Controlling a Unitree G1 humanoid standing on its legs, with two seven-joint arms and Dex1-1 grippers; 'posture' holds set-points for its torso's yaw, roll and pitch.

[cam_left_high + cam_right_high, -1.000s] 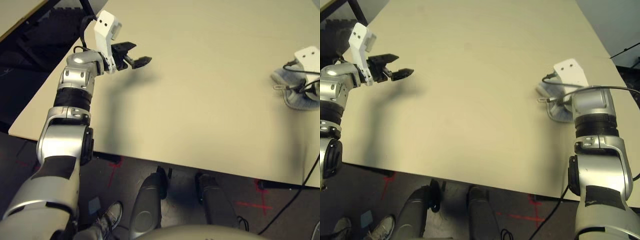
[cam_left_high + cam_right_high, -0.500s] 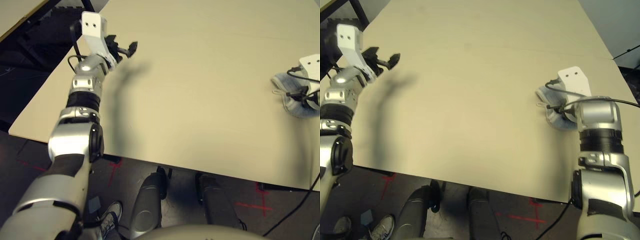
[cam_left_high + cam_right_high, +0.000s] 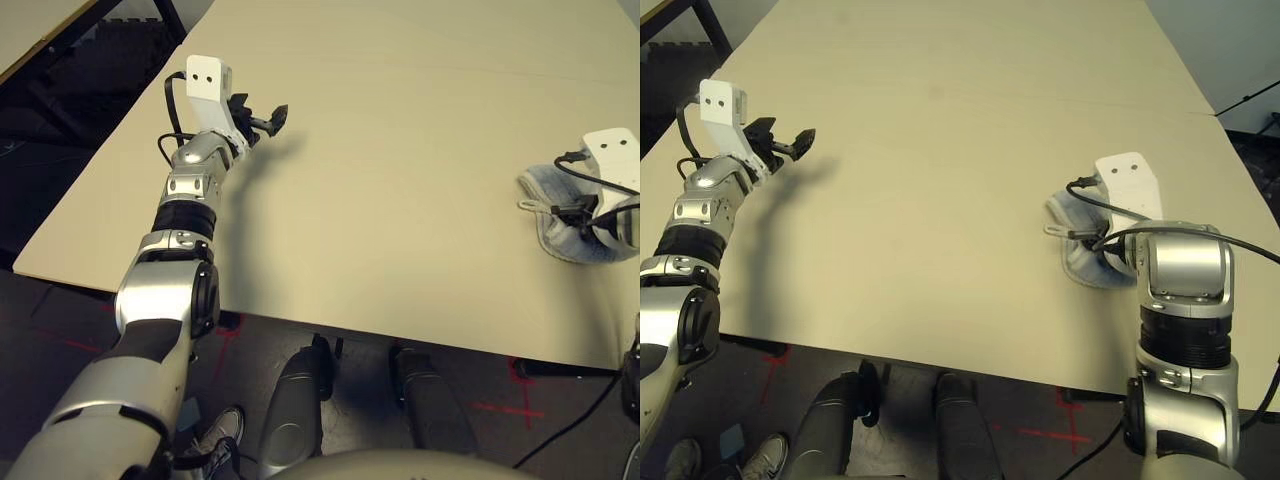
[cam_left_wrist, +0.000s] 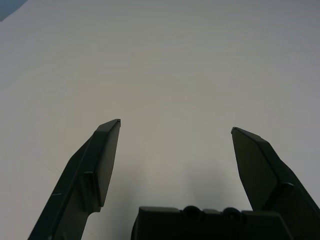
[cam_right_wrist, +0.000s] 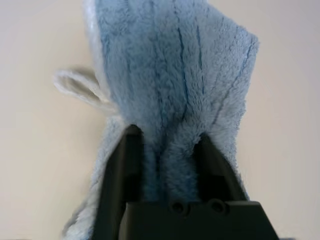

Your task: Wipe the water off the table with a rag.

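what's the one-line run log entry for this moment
right gripper: fingers around a fold of the rag, rag lying on the table | left gripper: open, holding nothing, above bare table | water: none discernible

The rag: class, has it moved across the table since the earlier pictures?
Yes. The rag, with the right claw pinching a fold of it, has slid toward the table's near edge and leftward, away from the right edge.

Left gripper [image 4: 175, 130]: black jaws spread wide apart, nothing between them.
Table [image 4: 165, 60]: pale beige, bare surface.
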